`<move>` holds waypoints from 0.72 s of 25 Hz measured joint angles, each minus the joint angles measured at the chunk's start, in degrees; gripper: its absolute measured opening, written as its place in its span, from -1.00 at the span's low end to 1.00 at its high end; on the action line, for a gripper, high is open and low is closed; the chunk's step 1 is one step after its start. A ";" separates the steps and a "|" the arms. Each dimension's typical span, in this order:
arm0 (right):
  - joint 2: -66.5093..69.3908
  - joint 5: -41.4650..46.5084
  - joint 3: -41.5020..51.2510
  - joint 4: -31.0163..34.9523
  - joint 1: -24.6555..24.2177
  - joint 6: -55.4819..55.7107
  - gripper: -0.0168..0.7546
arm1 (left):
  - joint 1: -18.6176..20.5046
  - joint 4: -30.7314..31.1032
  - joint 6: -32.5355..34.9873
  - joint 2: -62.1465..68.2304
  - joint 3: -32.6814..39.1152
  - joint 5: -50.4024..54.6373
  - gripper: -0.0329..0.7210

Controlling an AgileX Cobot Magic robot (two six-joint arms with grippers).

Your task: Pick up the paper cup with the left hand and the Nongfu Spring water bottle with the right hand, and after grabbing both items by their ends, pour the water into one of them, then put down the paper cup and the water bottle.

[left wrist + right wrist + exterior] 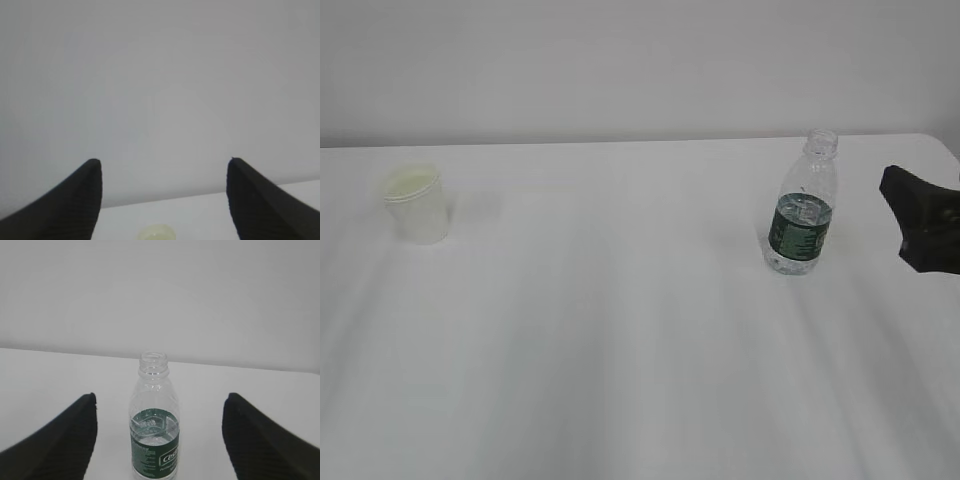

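Counter (620, 350) smooth white and matte, right hand (159, 405) black ribbed fingers spread wide, framing clear ribbed capless Nongfu Spring water bottle (801, 205) upright at right, water (154, 427) low inside, left hand (164, 172) released, exterior view omits it, tapered cream paper cup (417, 204) far left

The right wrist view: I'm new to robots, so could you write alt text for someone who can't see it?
An uncapped clear water bottle with a dark green label stands upright on a white table, partly filled with water. It sits centred between the two black fingers of the open right gripper, which do not touch it. A plain pale wall fills the background.
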 joint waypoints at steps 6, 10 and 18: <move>-6.97 6.26 0.00 0.50 0.00 -0.87 0.58 | 0.00 -0.10 -0.04 -8.60 -6.23 13.79 0.56; -12.48 12.19 -0.36 2.94 0.00 -3.58 0.58 | 0.00 -0.11 -0.04 -13.75 -8.68 20.12 0.56; -24.02 26.27 -3.49 10.77 0.00 -13.54 0.58 | 0.00 -0.72 -0.04 -24.66 -10.50 32.45 0.55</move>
